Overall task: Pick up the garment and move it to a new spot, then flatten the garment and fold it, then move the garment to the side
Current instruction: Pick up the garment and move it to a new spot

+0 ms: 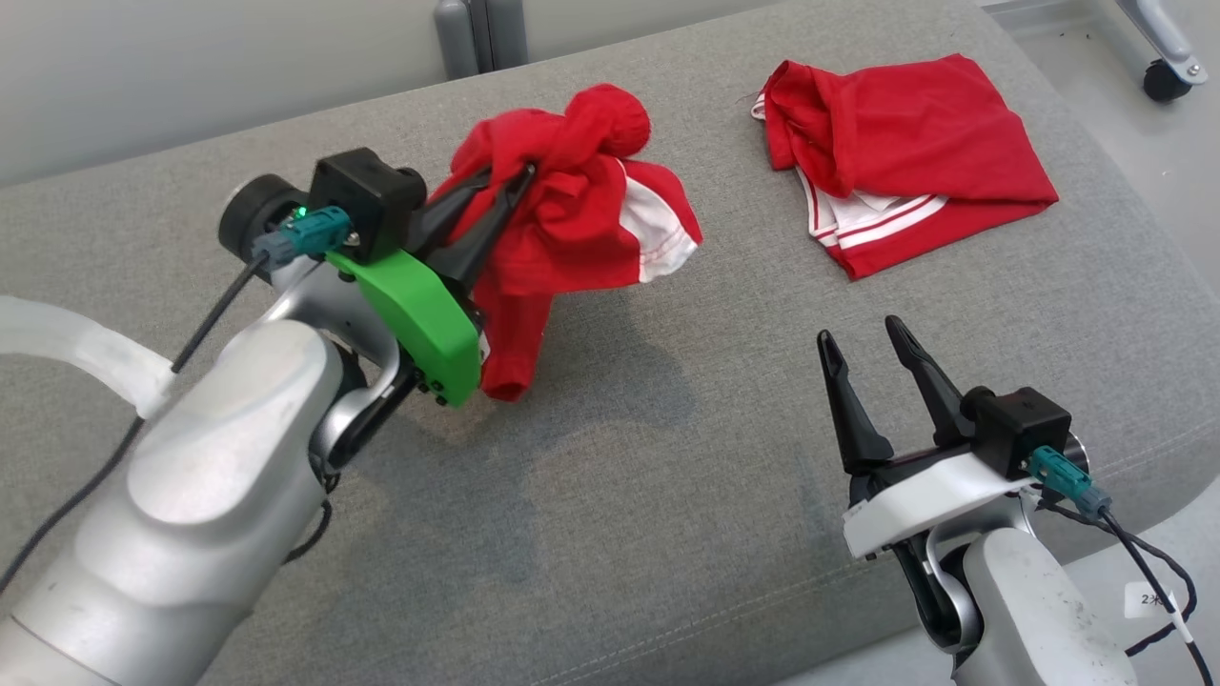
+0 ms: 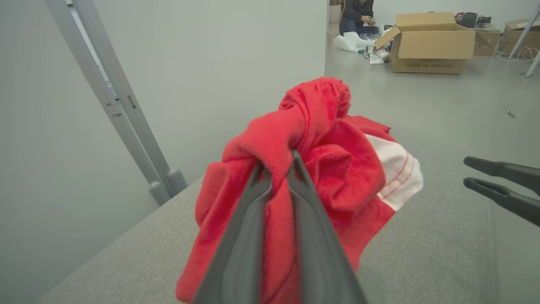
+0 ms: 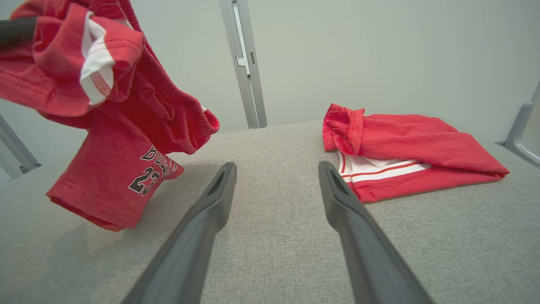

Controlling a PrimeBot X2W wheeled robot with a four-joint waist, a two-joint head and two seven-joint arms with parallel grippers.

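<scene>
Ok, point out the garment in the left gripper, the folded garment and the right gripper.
held garment [image 1: 572, 229]: head view, bunched red middle.
folded garment [image 1: 915, 124]: head view, red top layer.
right gripper [image 1: 860, 331]: head view, midway between fingertips.

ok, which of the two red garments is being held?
The bunched red-and-white fabric garment, pinched in the left gripper; the other red garment lies folded flat on the grey cushion, touching neither gripper.

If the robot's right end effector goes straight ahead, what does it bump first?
Probably the pale wall panel behind the cushion, passing between the hanging red garment and the folded red garment; its height is hard to judge.
</scene>
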